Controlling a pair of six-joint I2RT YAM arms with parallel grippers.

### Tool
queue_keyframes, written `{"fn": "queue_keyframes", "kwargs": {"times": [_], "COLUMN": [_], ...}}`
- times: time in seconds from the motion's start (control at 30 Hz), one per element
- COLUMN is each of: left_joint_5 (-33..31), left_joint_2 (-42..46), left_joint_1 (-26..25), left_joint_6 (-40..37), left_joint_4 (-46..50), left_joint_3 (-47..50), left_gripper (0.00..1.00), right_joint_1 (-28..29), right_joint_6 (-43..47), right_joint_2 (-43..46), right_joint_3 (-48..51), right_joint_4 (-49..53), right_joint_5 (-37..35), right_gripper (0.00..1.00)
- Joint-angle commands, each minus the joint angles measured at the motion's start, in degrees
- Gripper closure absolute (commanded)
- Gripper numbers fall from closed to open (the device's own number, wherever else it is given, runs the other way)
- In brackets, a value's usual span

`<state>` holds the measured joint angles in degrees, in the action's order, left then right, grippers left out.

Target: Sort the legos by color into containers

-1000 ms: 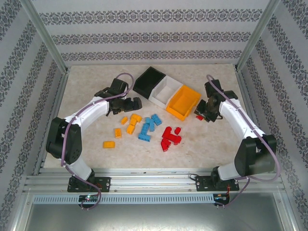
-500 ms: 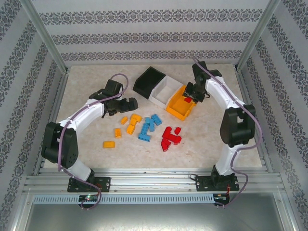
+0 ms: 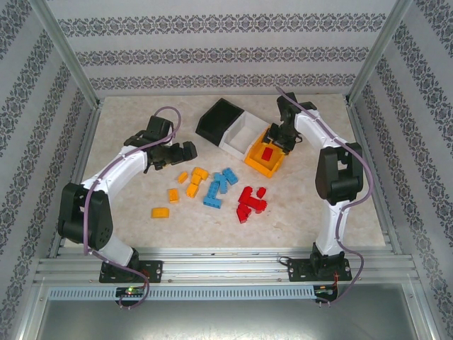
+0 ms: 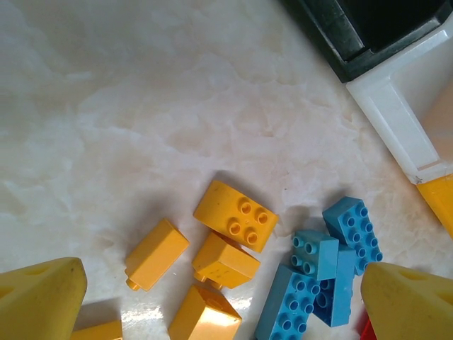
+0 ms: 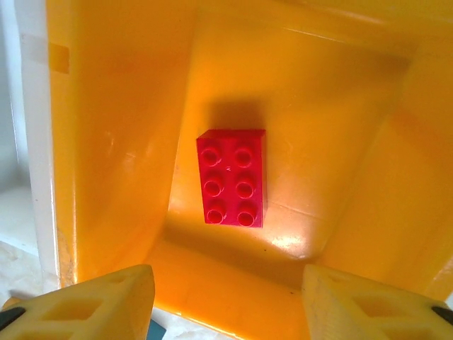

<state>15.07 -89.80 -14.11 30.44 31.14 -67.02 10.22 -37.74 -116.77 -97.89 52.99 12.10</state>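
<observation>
A red lego (image 5: 232, 177) lies studs-up on the floor of the orange container (image 5: 113, 142), free of any grip. My right gripper (image 5: 226, 304) hovers open just above it, over the orange container (image 3: 260, 166). That bin ends a joined row with the white (image 3: 241, 134) and black (image 3: 218, 119) containers. On the table lie yellow-orange legos (image 3: 192, 180), blue legos (image 3: 219, 185) and red legos (image 3: 250, 202). My left gripper (image 3: 184, 151) hangs open over the table, just beyond the yellow-orange legos (image 4: 236, 215), with the blue ones (image 4: 352, 227) to their right.
One yellow-orange brick (image 3: 160, 212) lies apart at the near left. The black bin's corner (image 4: 340, 35) and the white bin's rim (image 4: 396, 127) sit at the upper right of the left wrist view. Patterned walls and a metal frame (image 3: 78, 78) enclose the table.
My right arm swung from the table right of the bins to above the orange container, opened, and the red lego dropped into it. The left gripper drifted slightly left and away.
</observation>
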Motion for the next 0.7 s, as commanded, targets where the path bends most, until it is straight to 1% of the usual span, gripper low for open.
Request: {"fn": "queue_keyframes", "kwargs": {"times": [0.0, 0.17, 0.27, 0.4, 0.47, 0.57, 0.67], "left_joint_5": [1.30, 1.69, 0.78, -2.20, -3.06, -2.94, -4.10], "left_joint_2": [-1.18, -3.42, -4.94, -7.24, -7.90, -9.22, -10.95], "left_joint_1": [0.63, 0.57, 0.62, 0.52, 0.57, 0.47, 0.46], "left_joint_6": [-1.21, -1.90, -3.20, -5.68, -6.20, -7.21, -8.04], "left_joint_4": [2.17, 3.75, 6.82, 11.71, 12.44, 12.86, 13.82], "left_joint_3": [-1.86, -3.66, -4.97, -6.00, -5.43, -5.12, -5.95], "left_gripper": [0.00, 0.00, 0.00, 0.06, 0.09, 0.16, 0.20], "right_joint_1": [-0.73, -0.52, 0.32, 2.61, 3.74, 5.19, 6.02], "right_joint_6": [-0.32, -0.32, -0.08, 0.27, -0.05, -0.48, -0.67], "right_joint_2": [2.21, 6.44, 9.63, 14.20, 15.98, 18.39, 19.96], "right_joint_3": [-0.28, 0.42, 3.22, 10.33, 14.10, 18.82, 22.31], "right_joint_4": [1.39, 1.97, 1.80, 0.06, -0.71, -2.21, -3.01], "right_joint_5": [0.12, 0.29, 1.16, 2.60, 3.01, 3.61, 3.86], "right_gripper": [0.41, 0.40, 0.39, 0.39, 0.39, 0.39, 0.40]}}
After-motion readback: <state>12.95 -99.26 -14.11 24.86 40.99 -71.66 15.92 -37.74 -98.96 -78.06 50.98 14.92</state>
